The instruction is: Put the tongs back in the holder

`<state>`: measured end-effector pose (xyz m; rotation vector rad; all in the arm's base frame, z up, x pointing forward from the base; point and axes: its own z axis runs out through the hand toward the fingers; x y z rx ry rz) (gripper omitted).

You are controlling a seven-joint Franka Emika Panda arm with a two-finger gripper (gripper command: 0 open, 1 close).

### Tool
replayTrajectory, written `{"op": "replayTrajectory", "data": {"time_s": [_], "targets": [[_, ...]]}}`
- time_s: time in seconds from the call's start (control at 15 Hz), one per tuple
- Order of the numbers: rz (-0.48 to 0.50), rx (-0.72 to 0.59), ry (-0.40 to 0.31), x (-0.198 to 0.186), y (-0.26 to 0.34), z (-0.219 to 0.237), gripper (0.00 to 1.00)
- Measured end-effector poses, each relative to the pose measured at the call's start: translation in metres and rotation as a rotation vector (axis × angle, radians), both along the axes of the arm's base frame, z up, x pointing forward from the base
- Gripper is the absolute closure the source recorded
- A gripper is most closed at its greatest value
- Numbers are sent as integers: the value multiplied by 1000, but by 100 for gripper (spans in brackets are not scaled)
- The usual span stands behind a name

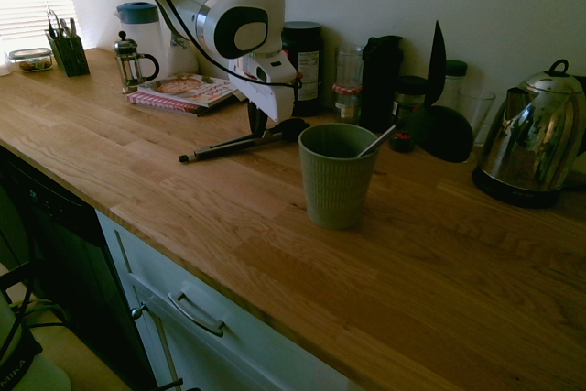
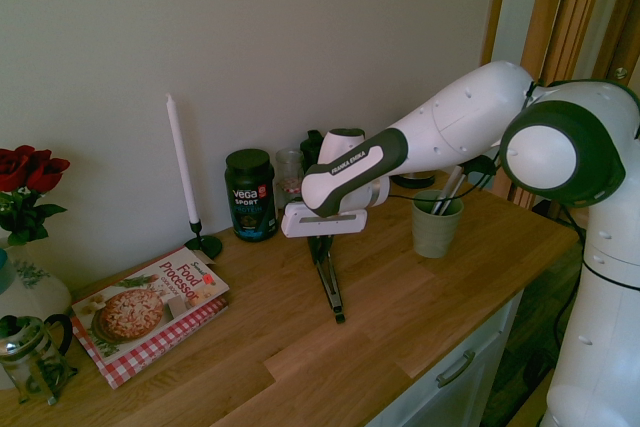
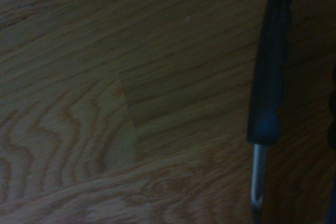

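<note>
Tongs [image 1: 240, 144] lie flat on the wooden counter [image 1: 430, 290], directly under the claw [image 1: 257, 124], long handles running out to one side of it and the black spoon tips [image 1: 295, 126] just past it on the other. The claw is down at them, but whether its fingers have closed on the metal I cannot tell from either outside view; they are dark against dark. The wrist view shows one black tip [image 3: 269, 61] with its grey shank over bare wood grain. Just beyond the tips, a little apart, the sage-green holder [image 1: 336, 176] stands upright, two thin metal-handled utensils [image 1: 376, 140] already leaning out of it. To do this well, I judge the grip wants to be firm and near the balance point, then a clear lift, a swing upright, and a careful lowering handle-end first beside those utensils so the cup is not knocked over. Behind stand a dark supplement tub [image 2: 250, 194] and a steel kettle [image 1: 533, 139].
</note>
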<state>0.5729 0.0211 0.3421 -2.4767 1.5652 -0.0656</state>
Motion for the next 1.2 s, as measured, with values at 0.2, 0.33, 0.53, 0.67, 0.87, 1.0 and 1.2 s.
{"op": "replayTrajectory", "data": {"time_s": [0.2, 0.33, 0.53, 0.67, 0.87, 1.0, 1.2], "targets": [[11, 3, -3, 0, 0, 0, 100], [13, 9, -10, 0, 0, 3, 100], [25, 14, -66, -3, 4, 45, 100], [46, 13, -117, -13, 9, 95, 100], [62, 7, -186, -36, 10, 162, 100], [14, -104, -233, -52, 2, 207, 100], [-87, -291, -287, -95, -21, 288, 100]]}}
